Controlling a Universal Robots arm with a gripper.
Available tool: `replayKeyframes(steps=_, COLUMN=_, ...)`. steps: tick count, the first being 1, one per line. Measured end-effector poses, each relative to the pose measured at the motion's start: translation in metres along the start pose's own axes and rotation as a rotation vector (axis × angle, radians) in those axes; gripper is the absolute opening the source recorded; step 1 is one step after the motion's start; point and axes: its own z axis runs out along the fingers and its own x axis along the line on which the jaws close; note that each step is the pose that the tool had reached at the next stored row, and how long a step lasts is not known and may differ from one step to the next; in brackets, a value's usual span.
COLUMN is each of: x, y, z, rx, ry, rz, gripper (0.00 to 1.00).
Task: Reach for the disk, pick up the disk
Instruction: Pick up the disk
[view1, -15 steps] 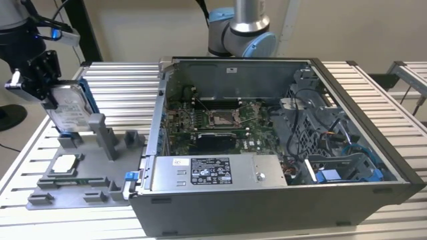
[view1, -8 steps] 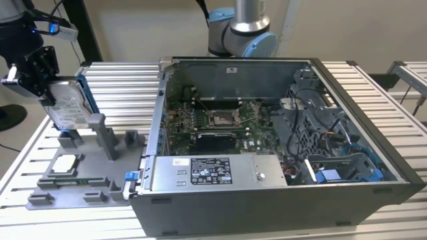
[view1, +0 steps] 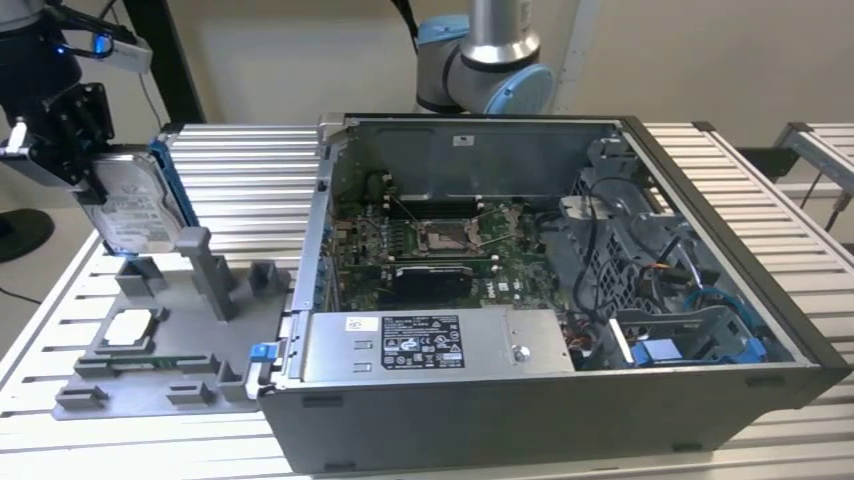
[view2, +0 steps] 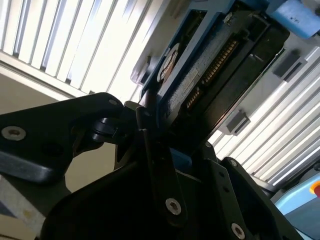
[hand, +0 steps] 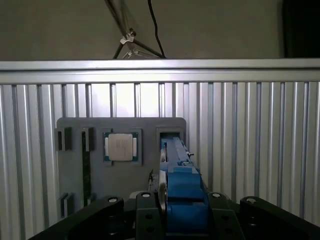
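Note:
The disk (view1: 134, 205) is a silver-grey hard drive with a white label in a blue bracket. It stands on edge at the exterior view's left, and my gripper (view1: 74, 140) is shut on its upper end. Its lower edge is level with the slot posts (view1: 140, 272) of the grey holder plate (view1: 200, 395); whether they touch I cannot tell. In the first wrist view the disk (hand: 176, 187) appears edge-on between the black fingers (hand: 145, 212) of my gripper (hand: 175, 205). The second wrist view shows the disk (view2: 210, 75) clamped in the gripper (view2: 155, 135), connector side visible.
On the holder plate lies a small square silver chip (view1: 130, 327) (hand: 120, 146). An open computer case (view1: 320, 200) with motherboard and cables stands to the exterior view's right of it. The arm's base (view1: 487, 60) rises behind the case. Everything rests on a slatted metal table (view1: 247, 180).

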Motion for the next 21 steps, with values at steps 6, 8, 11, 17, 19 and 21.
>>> replayKeyframes(steps=6, x=-0.0002, y=0.0001, z=-0.0076, rx=0.0002, ry=0.0, rz=0.0, gripper=0.0)
replayKeyframes(steps=8, x=-0.0002, y=0.0001, z=-0.0097, rx=0.0, ry=0.0, rz=0.0, gripper=0.0)
replayKeyframes(steps=11, x=-0.0003, y=0.0001, z=-0.0128, rx=0.0, ry=0.0001, rz=0.0, gripper=0.0)
replayKeyframes(steps=17, x=-0.0004, y=0.0002, z=-0.0186, rx=0.0001, ry=0.0, rz=0.0, gripper=0.0)
replayKeyframes(steps=19, x=-0.0005, y=0.0002, z=-0.0215, rx=0.0, ry=0.0, rz=0.0, gripper=0.0)
replayKeyframes(steps=21, x=-0.0006, y=0.0003, z=-0.0239, rx=0.0, ry=0.0, rz=0.0, gripper=0.0)
